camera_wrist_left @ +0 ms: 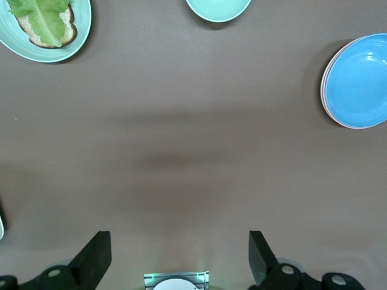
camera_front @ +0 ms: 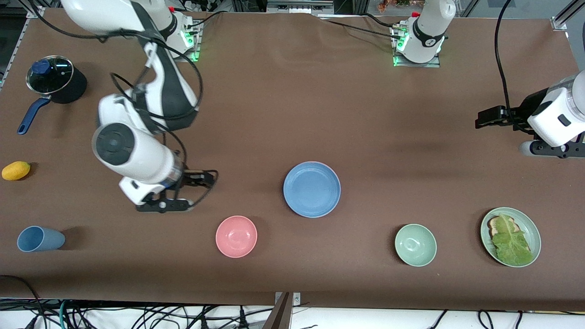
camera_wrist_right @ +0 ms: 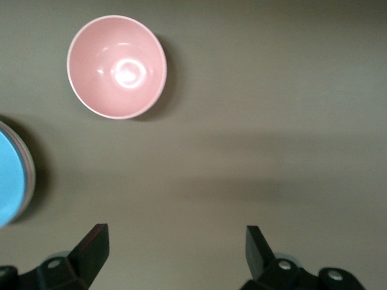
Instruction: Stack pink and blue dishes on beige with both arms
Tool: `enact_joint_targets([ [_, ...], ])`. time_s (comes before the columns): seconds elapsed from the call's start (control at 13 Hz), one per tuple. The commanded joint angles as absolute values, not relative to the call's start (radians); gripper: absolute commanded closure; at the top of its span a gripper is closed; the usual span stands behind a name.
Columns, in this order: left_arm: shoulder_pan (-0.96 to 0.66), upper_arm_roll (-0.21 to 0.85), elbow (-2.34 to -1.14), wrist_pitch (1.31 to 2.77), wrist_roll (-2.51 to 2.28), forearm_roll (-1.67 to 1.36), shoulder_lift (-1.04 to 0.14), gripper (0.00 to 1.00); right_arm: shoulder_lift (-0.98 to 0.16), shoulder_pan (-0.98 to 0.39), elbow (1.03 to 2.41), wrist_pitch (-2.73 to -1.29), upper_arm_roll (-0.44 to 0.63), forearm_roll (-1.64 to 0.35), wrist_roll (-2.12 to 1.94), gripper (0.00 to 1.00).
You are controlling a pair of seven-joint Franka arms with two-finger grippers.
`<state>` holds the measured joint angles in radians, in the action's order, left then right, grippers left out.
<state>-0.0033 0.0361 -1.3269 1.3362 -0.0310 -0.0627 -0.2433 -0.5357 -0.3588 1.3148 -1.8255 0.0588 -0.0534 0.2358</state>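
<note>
The light blue plate [camera_front: 312, 189] lies mid-table atop a stack; a pink rim [camera_wrist_left: 327, 107] shows beneath it. Left gripper [camera_wrist_left: 180, 257] and right gripper [camera_wrist_right: 176, 252] hover over bare tabletop, jaws spread wide, empty.

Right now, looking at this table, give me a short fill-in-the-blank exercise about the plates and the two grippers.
1. The top plate of the stack is colored ____.
2. The right gripper holds ____.
3. The left gripper, at its own end of the table, has its fingers ____.
4. On the green plate lies bread under a leaf of ____.

Missing words: blue; nothing; open; lettuce
</note>
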Motion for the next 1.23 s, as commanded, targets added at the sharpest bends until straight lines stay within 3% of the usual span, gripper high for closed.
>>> enact_joint_targets([
  [0.0,-0.008,0.04,-1.304,1.321,-0.034,-0.034,-0.25,0.0,-0.311,-0.36,1.564,-1.83,0.077,-0.052,0.178,0.0],
  [0.23,-0.008,0.04,-1.304,1.321,-0.034,-0.035,-0.25,0.0,-0.16,-0.335,1.666,-1.758,0.08,-0.048,0.175,0.0],
  [0.62,-0.006,0.04,-1.304,1.321,-0.034,-0.04,-0.25,0.0,-0.034,-0.187,1.651,-1.592,-0.024,-0.038,0.141,0.0],
  [1.15,-0.005,0.04,-1.304,1.321,-0.034,-0.041,-0.25,0.0,-0.024,-0.13,1.533,-1.445,-0.026,-0.015,0.021,0.0],
])
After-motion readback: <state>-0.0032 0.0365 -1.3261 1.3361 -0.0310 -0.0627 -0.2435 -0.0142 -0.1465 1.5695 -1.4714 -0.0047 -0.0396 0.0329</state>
